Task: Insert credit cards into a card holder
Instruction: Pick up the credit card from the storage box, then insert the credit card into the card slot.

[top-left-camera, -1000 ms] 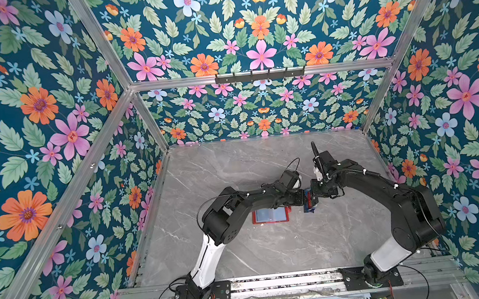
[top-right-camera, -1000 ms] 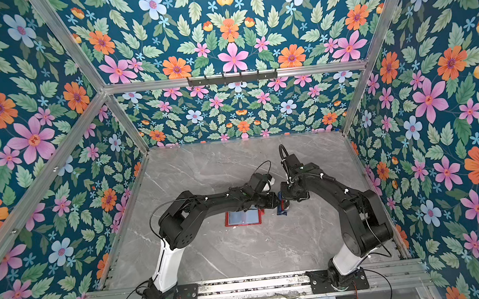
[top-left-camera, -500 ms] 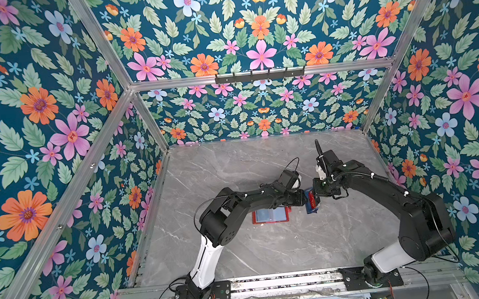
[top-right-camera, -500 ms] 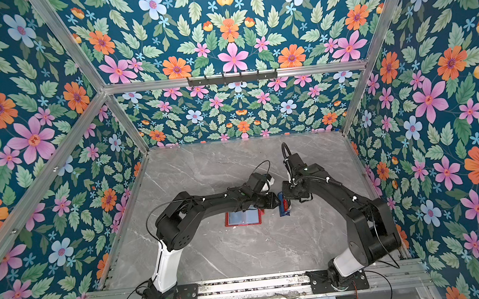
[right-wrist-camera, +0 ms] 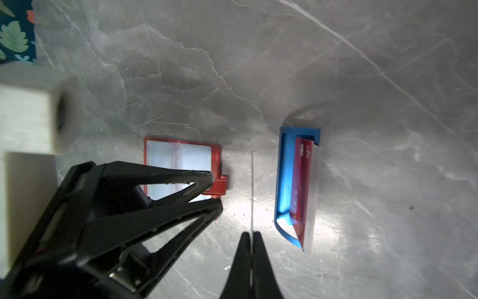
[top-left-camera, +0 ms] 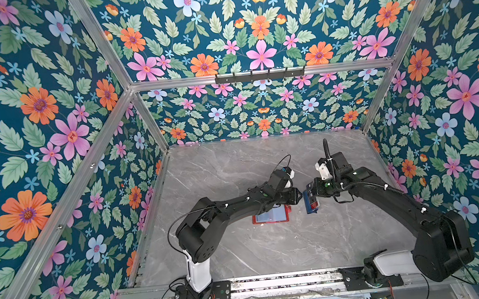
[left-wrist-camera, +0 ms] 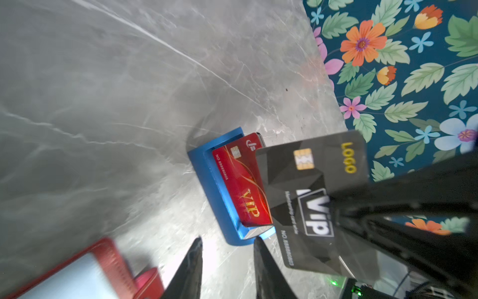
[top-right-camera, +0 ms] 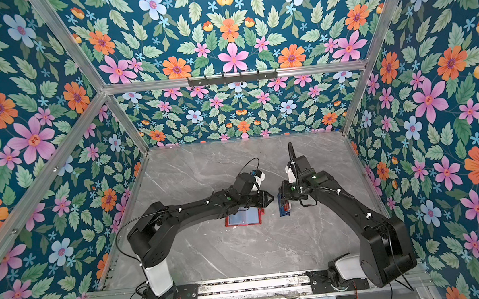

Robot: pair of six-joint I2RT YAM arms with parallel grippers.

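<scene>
Over grey marble [right-wrist-camera: 362, 77], right gripper [right-wrist-camera: 251, 235] pinches the dark card [left-wrist-camera: 310, 176]; left gripper [left-wrist-camera: 227, 259] seemingly parted, empty.

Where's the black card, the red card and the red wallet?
black card [left-wrist-camera: 287, 181]: left wrist view, on its dark face.
red card [left-wrist-camera: 240, 186]: left wrist view, middle of its face.
red card holder [right-wrist-camera: 194, 160]: right wrist view, on a clear inner sleeve.
</scene>
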